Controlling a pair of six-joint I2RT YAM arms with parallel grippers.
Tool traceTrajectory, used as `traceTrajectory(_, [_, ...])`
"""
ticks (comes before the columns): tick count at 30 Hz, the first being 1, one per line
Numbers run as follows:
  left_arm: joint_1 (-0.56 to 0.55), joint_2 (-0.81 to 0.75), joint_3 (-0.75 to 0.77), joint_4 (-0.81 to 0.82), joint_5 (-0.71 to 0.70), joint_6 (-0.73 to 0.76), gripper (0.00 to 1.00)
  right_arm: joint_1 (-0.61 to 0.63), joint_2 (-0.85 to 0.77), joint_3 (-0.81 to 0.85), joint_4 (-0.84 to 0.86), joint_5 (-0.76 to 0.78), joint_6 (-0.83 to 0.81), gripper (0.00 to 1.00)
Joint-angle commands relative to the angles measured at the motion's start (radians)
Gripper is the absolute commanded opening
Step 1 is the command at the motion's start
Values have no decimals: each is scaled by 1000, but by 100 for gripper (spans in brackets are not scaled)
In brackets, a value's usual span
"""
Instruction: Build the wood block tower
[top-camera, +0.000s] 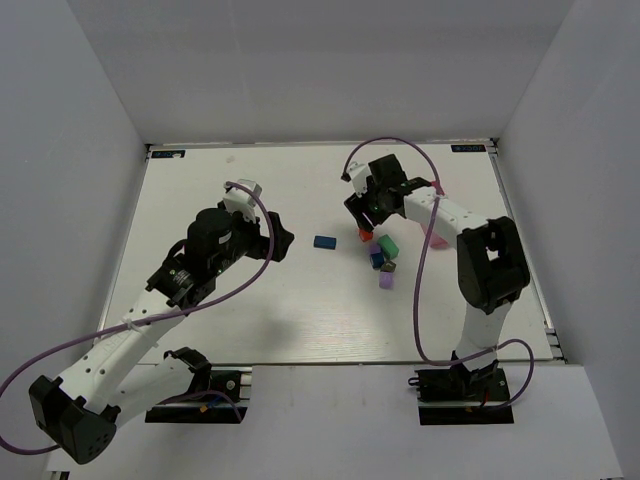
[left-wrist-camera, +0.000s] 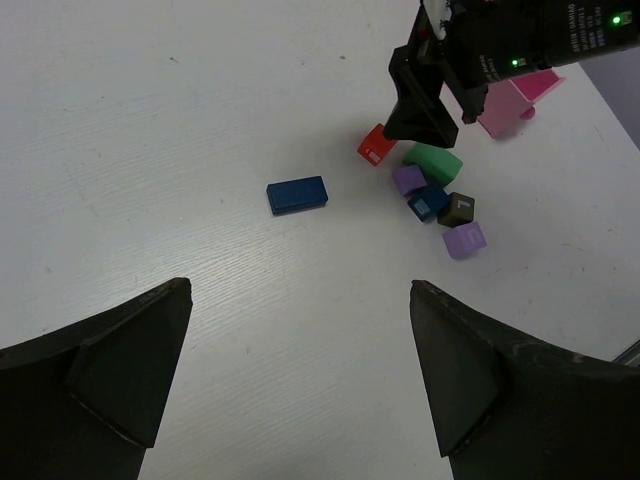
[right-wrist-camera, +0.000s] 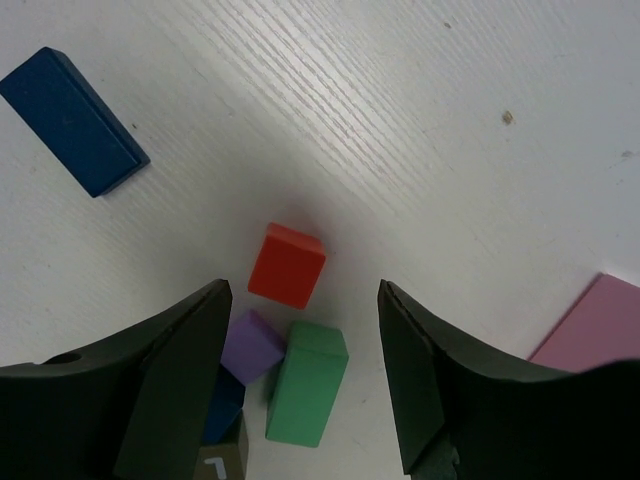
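Observation:
The wood blocks lie loose on the white table, none stacked. A red block (right-wrist-camera: 287, 265) lies just ahead of my right gripper (right-wrist-camera: 305, 290), which hovers open over the cluster. Below its spread fingers lie a green block (right-wrist-camera: 308, 383) and a purple block (right-wrist-camera: 251, 346), neither gripped. The left wrist view adds a small blue block (left-wrist-camera: 428, 203), a dark block (left-wrist-camera: 458, 209) and a lilac block (left-wrist-camera: 464, 239). A long blue block (left-wrist-camera: 297, 194) lies apart to the left. My left gripper (left-wrist-camera: 300, 290) is open, empty and well short of it.
A pink tray (left-wrist-camera: 515, 95) lies just right of the cluster, behind the right arm (top-camera: 480, 255). Grey walls (top-camera: 90, 120) enclose the table on three sides. The left arm (top-camera: 190, 270) reaches diagonally over the left half.

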Motion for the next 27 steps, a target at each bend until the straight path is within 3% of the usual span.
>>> traceTrajectory(1, [2, -30, -10, 3, -3, 1, 100, 14, 46, 72, -27, -27, 24, 67])
traceTrajectory(16, [2, -30, -11, 3, -3, 1, 100, 15, 136, 112, -52, -4, 30, 66])
traceTrajectory(27, [2, -21, -11, 3, -3, 1, 100, 12, 161, 115, -67, -18, 29, 50])
